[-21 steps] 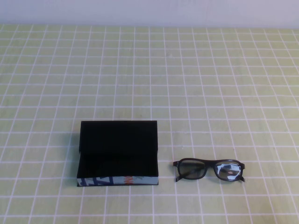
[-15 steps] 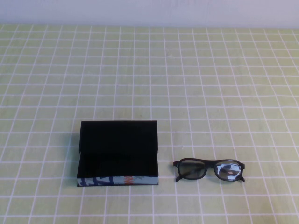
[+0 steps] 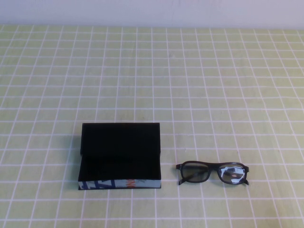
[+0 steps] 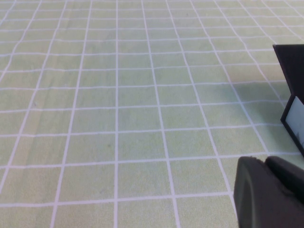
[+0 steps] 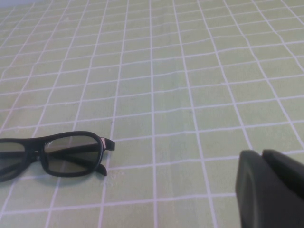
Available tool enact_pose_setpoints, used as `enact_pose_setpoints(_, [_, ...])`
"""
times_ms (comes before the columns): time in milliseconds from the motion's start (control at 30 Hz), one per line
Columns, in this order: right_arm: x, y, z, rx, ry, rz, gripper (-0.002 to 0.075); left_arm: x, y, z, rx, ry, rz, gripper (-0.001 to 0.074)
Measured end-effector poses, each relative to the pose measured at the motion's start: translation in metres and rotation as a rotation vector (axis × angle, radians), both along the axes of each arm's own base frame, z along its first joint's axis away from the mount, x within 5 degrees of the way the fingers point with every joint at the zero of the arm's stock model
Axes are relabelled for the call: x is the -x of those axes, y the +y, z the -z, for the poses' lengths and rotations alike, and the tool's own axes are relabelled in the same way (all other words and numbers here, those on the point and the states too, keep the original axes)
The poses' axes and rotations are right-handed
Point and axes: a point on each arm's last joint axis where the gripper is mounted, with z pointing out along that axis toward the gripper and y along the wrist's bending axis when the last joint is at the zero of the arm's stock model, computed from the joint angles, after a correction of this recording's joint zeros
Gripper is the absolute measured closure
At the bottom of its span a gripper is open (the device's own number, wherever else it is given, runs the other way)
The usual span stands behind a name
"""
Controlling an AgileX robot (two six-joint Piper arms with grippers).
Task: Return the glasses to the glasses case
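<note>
The glasses case [image 3: 118, 183] lies open at the front left of the table, its lid [image 3: 121, 137] tilted back and its black inside empty. The glasses [image 3: 212, 172] lie on the cloth just to the right of the case, apart from it, arms folded behind the front. Neither arm shows in the high view. My left gripper [image 4: 265, 161] is shut and empty, low over the cloth beside the case's end [image 4: 290, 71]. My right gripper [image 5: 261, 154] is shut and empty, low over the cloth a little way from the glasses [image 5: 52, 154].
A green cloth with a white grid [image 3: 190, 85] covers the whole table. A pale wall [image 3: 152, 12] runs along the far edge.
</note>
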Motion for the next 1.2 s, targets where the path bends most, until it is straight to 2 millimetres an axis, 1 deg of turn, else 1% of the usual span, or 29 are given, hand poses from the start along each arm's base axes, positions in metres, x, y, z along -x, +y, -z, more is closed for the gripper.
enact_pose_setpoints(1200, [0.0001,0.0005,0.0001,-0.014,0.002,-0.001,0.0737,0.0000,0.0000,0.0000,0.000,0.000,0.000,0.0738])
